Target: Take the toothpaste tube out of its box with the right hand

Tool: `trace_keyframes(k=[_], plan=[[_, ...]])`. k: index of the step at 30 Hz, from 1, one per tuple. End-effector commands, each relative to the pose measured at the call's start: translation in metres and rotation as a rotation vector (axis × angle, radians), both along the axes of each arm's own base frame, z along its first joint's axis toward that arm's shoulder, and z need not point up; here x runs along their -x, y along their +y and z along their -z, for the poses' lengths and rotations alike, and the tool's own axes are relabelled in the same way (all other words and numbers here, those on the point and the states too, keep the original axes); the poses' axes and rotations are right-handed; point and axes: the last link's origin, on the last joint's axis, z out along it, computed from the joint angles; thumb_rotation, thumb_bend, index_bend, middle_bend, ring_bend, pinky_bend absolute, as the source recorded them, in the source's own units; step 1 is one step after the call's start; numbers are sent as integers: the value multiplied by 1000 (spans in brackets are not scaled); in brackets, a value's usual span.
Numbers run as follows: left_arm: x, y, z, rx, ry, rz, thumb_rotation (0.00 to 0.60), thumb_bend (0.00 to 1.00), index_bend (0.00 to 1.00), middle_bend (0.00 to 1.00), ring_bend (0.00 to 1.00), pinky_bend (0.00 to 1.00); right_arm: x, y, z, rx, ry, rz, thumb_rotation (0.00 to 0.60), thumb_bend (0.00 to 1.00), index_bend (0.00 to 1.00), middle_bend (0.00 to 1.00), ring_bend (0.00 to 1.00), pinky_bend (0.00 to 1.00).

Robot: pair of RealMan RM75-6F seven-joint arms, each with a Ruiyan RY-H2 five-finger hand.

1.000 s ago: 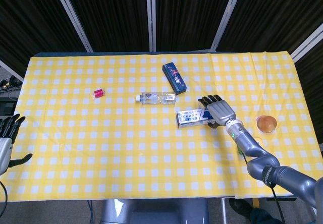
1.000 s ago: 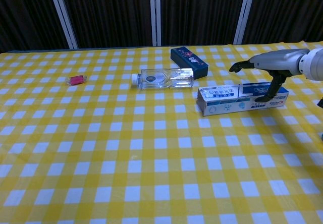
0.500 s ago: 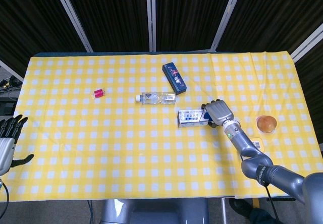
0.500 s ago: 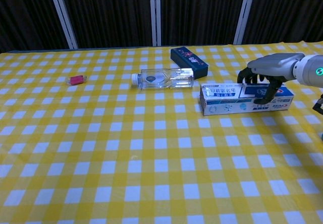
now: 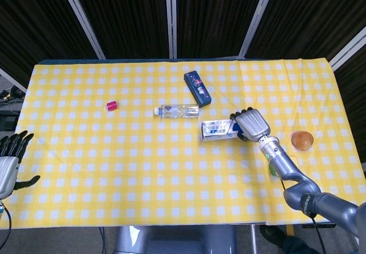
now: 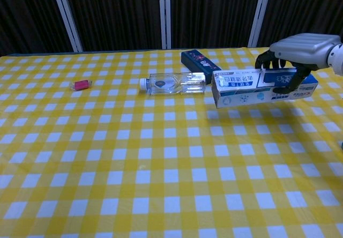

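Note:
The white and blue toothpaste box (image 5: pixel 216 130) (image 6: pixel 241 88) lies lengthwise, lifted off the yellow checked table. My right hand (image 5: pixel 252 124) (image 6: pixel 293 53) grips its right end, fingers over the top and thumb under the front. The tube itself does not show. My left hand (image 5: pixel 10 158) hangs open off the table's left edge, holding nothing; the chest view does not show it.
A clear water bottle (image 5: pixel 179 111) (image 6: pixel 174 83) lies just left of the box. A dark blue box (image 5: pixel 197 87) (image 6: pixel 200 66) sits behind it. A small red item (image 5: pixel 111 105) (image 6: pixel 81 84) lies at far left. A round orange-brown bun lies at right.
My right hand closed around the toothpaste box's right end and raised it off the cloth. The left hand dropped slightly.

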Motion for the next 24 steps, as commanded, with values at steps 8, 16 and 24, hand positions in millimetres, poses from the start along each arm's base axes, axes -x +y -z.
trace_keyframes(k=[8,16,24], plan=[[-5,-5,-4,-4,-22,24,600,0,0,0,0,0,-68,37,-47,159,212,-406,600,309,415,463,401,361],[-9,-12,-8,-4,-38,51,600,0,0,0,0,0,-115,59,-59,384,448,-747,600,365,400,406,372,361],[-9,-13,-9,2,-44,57,600,0,0,0,0,0,-130,64,-62,631,675,-979,600,370,373,313,232,277]])
